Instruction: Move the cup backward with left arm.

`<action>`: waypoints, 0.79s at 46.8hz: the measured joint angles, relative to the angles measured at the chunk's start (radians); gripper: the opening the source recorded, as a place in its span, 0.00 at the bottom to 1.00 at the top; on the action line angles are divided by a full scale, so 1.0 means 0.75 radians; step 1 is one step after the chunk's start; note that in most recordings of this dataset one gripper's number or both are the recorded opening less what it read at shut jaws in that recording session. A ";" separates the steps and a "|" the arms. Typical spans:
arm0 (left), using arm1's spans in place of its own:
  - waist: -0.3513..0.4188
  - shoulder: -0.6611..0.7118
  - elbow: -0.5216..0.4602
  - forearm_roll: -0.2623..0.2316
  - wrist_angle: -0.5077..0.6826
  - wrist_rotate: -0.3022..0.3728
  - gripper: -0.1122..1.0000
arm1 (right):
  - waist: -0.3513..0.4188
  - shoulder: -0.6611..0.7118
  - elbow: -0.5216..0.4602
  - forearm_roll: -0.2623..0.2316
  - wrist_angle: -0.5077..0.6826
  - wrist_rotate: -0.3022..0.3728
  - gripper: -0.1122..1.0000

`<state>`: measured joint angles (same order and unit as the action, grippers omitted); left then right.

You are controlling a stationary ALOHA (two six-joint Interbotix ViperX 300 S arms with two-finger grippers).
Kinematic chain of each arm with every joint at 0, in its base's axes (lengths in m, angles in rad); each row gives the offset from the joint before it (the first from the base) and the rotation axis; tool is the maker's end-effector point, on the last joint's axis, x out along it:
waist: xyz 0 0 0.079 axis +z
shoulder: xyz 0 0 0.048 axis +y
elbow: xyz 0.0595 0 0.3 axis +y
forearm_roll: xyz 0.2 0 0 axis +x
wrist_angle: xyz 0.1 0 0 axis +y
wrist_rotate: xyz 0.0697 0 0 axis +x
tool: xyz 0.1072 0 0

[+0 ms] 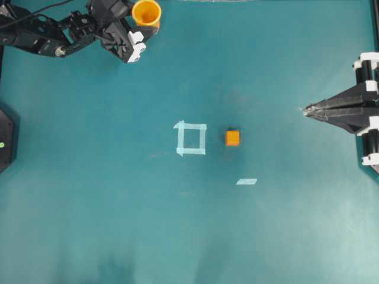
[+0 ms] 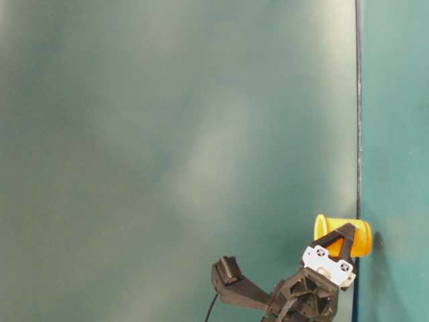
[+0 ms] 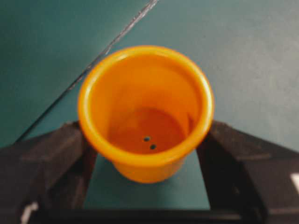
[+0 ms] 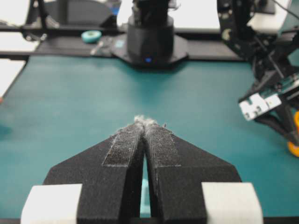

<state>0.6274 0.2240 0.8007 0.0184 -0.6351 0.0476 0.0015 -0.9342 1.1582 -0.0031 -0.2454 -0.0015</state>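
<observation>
Overhead: the cup (image 1: 146, 13) is held off the table between the left end effector's (image 1: 142, 36) wide-spread fingers at the counter's (image 1: 177, 225) far edge. Left wrist view: both fingers (image 3: 42, 163) flank the cup's base, holding it. Right wrist view: the right end effector (image 4: 144, 122) is closed, empty; further carrying could take the cup past the edge.

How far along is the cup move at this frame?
Not done yet: the cup is held upright just above the table's far edge, well away from the tape square and orange cube. In hand: the left gripper holds it with jaws wide. Left: setting it down and drawing that arm clear. The right gripper is shut and idle.
</observation>
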 measured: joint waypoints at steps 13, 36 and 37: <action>0.006 -0.002 0.000 -0.002 0.000 0.000 0.68 | 0.000 0.000 0.000 0.000 -0.002 0.000 0.10; 0.012 0.000 0.002 0.000 0.000 0.000 0.68 | 0.000 0.000 0.000 0.000 0.000 -0.002 0.10; 0.012 0.000 0.000 -0.002 0.000 0.000 0.68 | 0.000 0.000 0.000 0.000 0.000 -0.002 0.10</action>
<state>0.6366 0.2240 0.8007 0.0169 -0.6351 0.0476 0.0015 -0.9342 1.1582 -0.0031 -0.2454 -0.0031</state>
